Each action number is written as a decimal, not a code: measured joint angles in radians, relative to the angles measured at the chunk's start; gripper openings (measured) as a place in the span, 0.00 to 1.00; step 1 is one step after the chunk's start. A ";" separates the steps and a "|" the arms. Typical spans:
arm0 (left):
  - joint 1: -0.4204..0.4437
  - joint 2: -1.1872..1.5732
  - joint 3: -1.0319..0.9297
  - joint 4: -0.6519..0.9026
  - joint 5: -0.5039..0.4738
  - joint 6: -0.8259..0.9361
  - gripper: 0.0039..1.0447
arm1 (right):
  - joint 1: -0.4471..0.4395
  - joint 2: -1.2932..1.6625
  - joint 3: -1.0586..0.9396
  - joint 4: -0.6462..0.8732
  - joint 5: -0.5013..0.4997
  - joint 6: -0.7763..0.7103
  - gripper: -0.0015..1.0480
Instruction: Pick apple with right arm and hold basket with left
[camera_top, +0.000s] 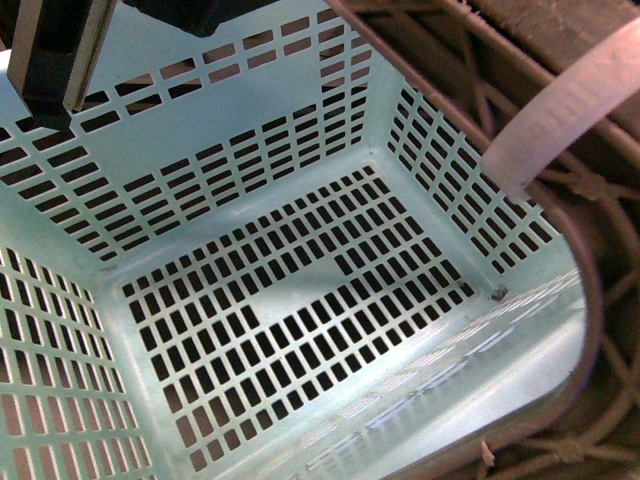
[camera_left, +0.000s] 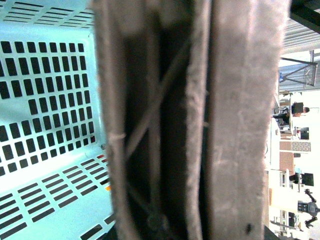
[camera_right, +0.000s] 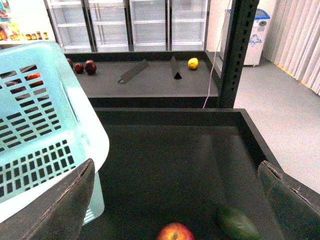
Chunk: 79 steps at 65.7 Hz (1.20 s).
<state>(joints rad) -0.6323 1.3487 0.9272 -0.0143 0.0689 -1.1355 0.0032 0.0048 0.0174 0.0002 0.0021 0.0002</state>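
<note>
1. Progress: the round red apple with faint yellow streaks (camera_right: 175, 232) lies on the floor of the shallow black tray (camera_right: 175, 150), outside the basket. It is not yet grasped, so the pick is judged undone.
2. The right gripper (camera_right: 176, 167) is spread wide with nothing between its dark, felt-like pads (camera_right: 65, 205). The apple sits in line with the gap, apart from both pads.
3. The pale mint-blue slotted plastic basket (camera_top: 300, 130) is seen empty in the front view. Its brown-grey swing handle (camera_top: 450, 50) is noted at 2 o'clock, crossed by a white tie (camera_top: 560, 105).
4. The left gripper's fingers are not seen in any view, so its state cannot be told. The left wrist view is filled by the handle at close range. A hold is judged likely but is unconfirmed.
5. Left to do, as judged: the pads are to be closed on the apple and the apple lifted, with the basket kept steady.
6. Materials: the apple skin is smooth and glossy. A dull green oval fruit (camera_right: 237, 222) lies just beside it. The basket is rigid plastic with rectangular slots, and the handle is rough and cross-braced.
</note>
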 joint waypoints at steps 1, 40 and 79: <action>0.000 0.000 0.000 0.000 -0.001 0.000 0.14 | 0.000 0.000 0.000 0.000 0.000 0.000 0.92; -0.001 0.000 0.002 -0.001 -0.010 0.012 0.14 | -0.458 0.746 0.229 0.008 -0.389 0.072 0.92; -0.001 0.000 0.002 -0.001 -0.009 0.012 0.14 | -0.244 1.981 0.405 0.666 -0.176 -0.399 0.92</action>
<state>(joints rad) -0.6331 1.3491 0.9291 -0.0151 0.0597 -1.1233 -0.2409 1.9858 0.4221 0.6659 -0.1738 -0.3992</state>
